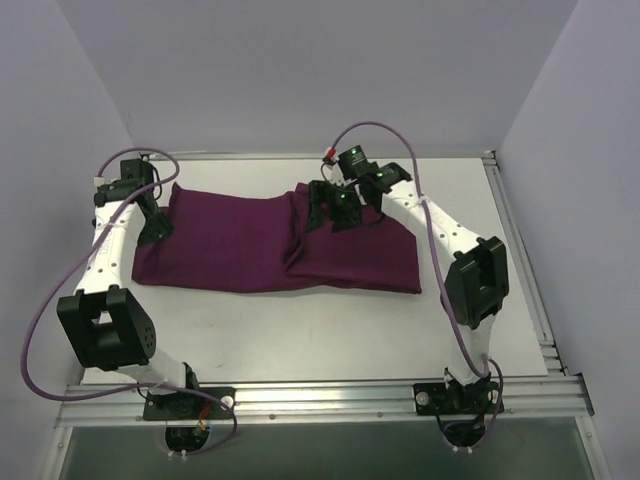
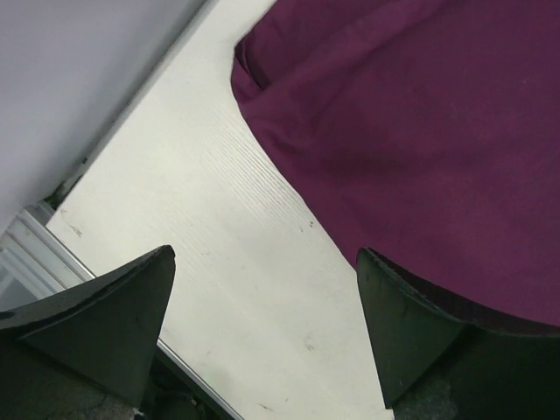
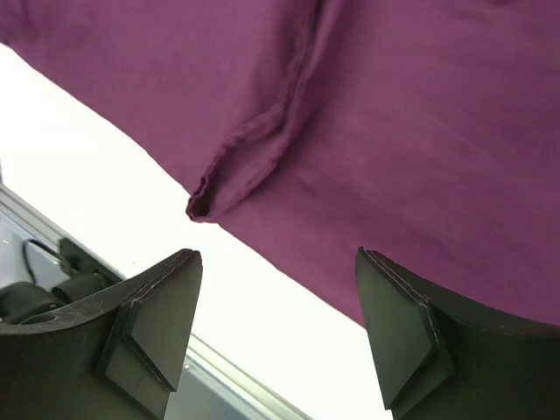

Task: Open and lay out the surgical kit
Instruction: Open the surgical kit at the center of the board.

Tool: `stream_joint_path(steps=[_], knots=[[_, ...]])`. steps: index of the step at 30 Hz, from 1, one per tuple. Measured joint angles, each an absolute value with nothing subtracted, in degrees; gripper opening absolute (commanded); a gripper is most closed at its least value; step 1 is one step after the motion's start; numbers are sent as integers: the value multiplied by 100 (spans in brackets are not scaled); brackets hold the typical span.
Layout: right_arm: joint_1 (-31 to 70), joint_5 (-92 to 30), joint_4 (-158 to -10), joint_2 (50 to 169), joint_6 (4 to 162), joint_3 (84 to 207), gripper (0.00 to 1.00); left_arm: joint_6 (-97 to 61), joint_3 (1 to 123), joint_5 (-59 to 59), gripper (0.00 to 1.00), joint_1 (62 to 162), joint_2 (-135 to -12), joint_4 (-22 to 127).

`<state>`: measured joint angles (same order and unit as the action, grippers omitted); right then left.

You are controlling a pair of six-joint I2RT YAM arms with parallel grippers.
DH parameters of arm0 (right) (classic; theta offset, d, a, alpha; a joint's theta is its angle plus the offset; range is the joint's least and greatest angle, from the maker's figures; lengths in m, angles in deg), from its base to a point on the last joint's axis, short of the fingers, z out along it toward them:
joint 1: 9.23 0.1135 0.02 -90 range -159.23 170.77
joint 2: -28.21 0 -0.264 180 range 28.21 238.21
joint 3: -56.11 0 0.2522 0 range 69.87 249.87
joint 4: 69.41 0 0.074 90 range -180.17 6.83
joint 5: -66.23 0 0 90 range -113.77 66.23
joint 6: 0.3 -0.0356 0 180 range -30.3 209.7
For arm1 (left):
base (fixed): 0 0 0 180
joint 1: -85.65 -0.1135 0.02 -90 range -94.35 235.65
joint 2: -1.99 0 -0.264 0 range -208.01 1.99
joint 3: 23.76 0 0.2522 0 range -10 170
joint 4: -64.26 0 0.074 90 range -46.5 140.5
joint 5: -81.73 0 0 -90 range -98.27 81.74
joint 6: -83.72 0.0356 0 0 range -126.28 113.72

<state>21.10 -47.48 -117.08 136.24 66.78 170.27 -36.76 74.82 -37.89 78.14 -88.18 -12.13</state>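
cloth wrap (image 1: 250,245), one piece of dark purple, lies spread flat across the far half of the white worktop (image 1: 330,330), reaching from the left arm's tip to beneath the right arm's forearm. one flap overlaps another near the middle. the right wrist view shows a rolled hem (image 3: 249,153) ending in a small open tuck at the cloth's edge.

two arms flank it. the left claw (image 1: 155,228) hangs at the cloth's left edge, its two fingers (image 2: 96,324) spread wide, bare worktop between them and nothing gripped. the right claw (image 1: 335,208) sits above the overlap near the far edge, its fingers (image 3: 411,332) less wide apart and empty.

two purple cables (image 1: 30,340) loop off the arms, one each. a metal rail (image 1: 330,398) runs along the near edge, and pale walls (image 1: 300,70) close three sides.
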Motion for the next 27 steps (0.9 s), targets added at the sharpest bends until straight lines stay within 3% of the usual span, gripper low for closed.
stream_joint_path(steps=[8, 14, 25, 27], knots=[[2755, -4433, -11385, 14511, 6536, 17322, 81, -3649, 6820, -2976, 99, 7956, -8601, -1141], [2816, -3965, -11118, 14898, 6204, 17400, 82, -3516, 6326, -2528, 100, 8070, -8250, -1056], [2816, -3504, -11011, 15750, 5926, 18351, 53, -3284, 6171, -2143, 100, 8085, -7941, -994], [2816, -3445, -11022, 15860, 5909, 18382, 51, -3256, 6171, -2113, 94, 8085, -7933, -986]])
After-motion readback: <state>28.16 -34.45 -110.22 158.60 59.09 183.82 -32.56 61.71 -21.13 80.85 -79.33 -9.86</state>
